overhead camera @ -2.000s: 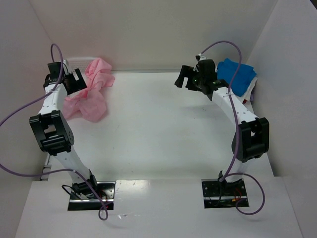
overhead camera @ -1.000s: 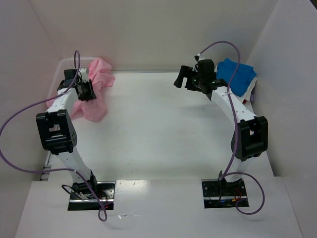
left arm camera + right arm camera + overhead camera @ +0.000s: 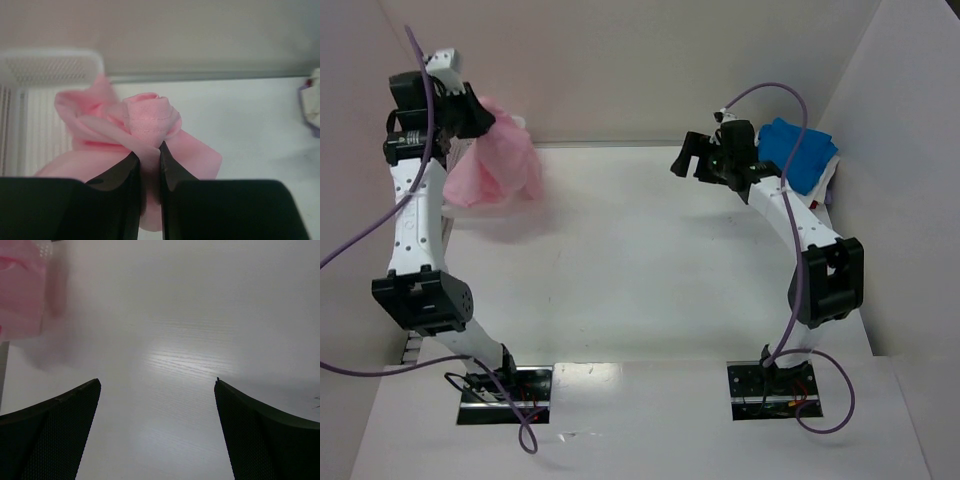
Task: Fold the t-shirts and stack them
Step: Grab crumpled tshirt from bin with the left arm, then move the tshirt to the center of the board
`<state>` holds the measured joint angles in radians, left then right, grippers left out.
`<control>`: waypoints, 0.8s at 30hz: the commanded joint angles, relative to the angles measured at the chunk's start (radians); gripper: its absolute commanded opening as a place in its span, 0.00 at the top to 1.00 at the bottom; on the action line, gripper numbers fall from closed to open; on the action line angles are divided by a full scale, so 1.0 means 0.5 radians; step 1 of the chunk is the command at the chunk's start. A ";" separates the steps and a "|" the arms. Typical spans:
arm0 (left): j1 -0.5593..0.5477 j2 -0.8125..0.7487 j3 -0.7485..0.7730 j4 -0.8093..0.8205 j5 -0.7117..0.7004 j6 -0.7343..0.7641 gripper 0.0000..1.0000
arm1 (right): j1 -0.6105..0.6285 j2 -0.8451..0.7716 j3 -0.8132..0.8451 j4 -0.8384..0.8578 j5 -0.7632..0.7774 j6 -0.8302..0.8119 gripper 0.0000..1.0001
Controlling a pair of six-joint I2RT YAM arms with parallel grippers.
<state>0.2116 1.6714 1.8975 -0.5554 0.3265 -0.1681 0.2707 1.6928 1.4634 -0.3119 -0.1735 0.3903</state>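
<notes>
The light pink t-shirt hangs bunched in the air at the back left, and my left gripper is shut on its top. In the left wrist view, a rolled fold of the pink t-shirt sticks out above the left gripper, and the cloth fills the narrow gap between the jaws. The bright blue t-shirt lies folded at the back right on a white t-shirt. Left of that pile, my right gripper is held above the table, open and holding nothing. The right gripper faces bare table, with the pink t-shirt far off.
A white mesh basket stands at the back left, behind and below the hanging shirt. White walls close in the table at the back and on both sides. Purple cables loop off both arms.
My left gripper closed on the pink t-shirt at the basket and rose high, lifting the shirt off it. The right arm has not moved.
</notes>
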 commanded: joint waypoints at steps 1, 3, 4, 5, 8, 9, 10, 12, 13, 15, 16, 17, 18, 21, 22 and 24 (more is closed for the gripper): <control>-0.197 -0.183 0.334 -0.091 0.377 -0.063 1.00 | 0.017 -0.225 -0.038 0.208 -0.176 0.014 0.00; -0.288 -0.178 0.354 -0.092 0.488 -0.097 1.00 | 0.017 -0.276 -0.086 0.301 -0.268 0.014 0.00; -0.374 -0.157 0.378 -0.095 0.558 -0.115 1.00 | 0.017 -0.311 -0.117 0.338 -0.312 0.018 0.00; -0.434 -0.137 0.412 -0.113 0.589 -0.115 1.00 | 0.017 -0.329 -0.135 0.339 -0.313 0.039 0.00; -0.763 -0.080 0.486 -0.225 0.451 -0.058 1.00 | 0.017 -0.409 -0.198 0.339 -0.311 0.058 0.00; -0.891 -0.053 0.518 -0.270 0.371 -0.011 1.00 | 0.017 -0.456 -0.238 0.339 -0.278 0.071 0.00; -0.983 -0.026 0.540 -0.313 0.318 0.005 1.00 | 0.017 -0.493 -0.270 0.339 -0.238 0.075 0.00; -1.115 0.035 0.546 -0.414 0.167 0.026 1.00 | 0.017 -0.590 -0.337 0.339 -0.145 0.075 0.00; -1.186 0.050 0.522 -0.423 0.073 0.026 1.00 | 0.017 -0.642 -0.369 0.320 -0.112 0.075 0.00; -1.225 0.060 0.485 -0.423 -0.017 0.016 1.00 | -0.019 -0.729 -0.436 0.270 -0.137 0.047 0.00; -1.236 0.062 0.485 -0.423 -0.062 0.002 1.00 | -0.035 -0.785 -0.466 0.259 -0.186 0.033 0.00; -1.236 0.080 0.485 -0.423 -0.078 0.002 1.00 | -0.035 -0.848 -0.487 0.259 -0.210 0.032 0.00; -1.236 0.081 0.485 -0.423 -0.079 -0.021 1.00 | -0.035 -0.886 -0.511 0.259 -0.232 0.032 0.00; -1.236 0.127 0.549 -0.423 -0.079 -0.034 1.00 | -0.035 -0.980 -0.625 0.314 -0.402 0.080 0.00; -1.236 0.143 0.560 -0.423 -0.067 -0.041 1.00 | -0.035 -1.014 -0.651 0.342 -0.434 0.108 0.00; -1.236 0.182 0.568 -0.423 -0.036 -0.041 1.00 | -0.035 -1.064 -0.722 0.437 -0.509 0.165 0.00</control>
<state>-0.4126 1.7517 2.1245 -0.7990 0.3194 -0.1850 0.2588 1.2240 1.1566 -0.1861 -0.3279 0.4328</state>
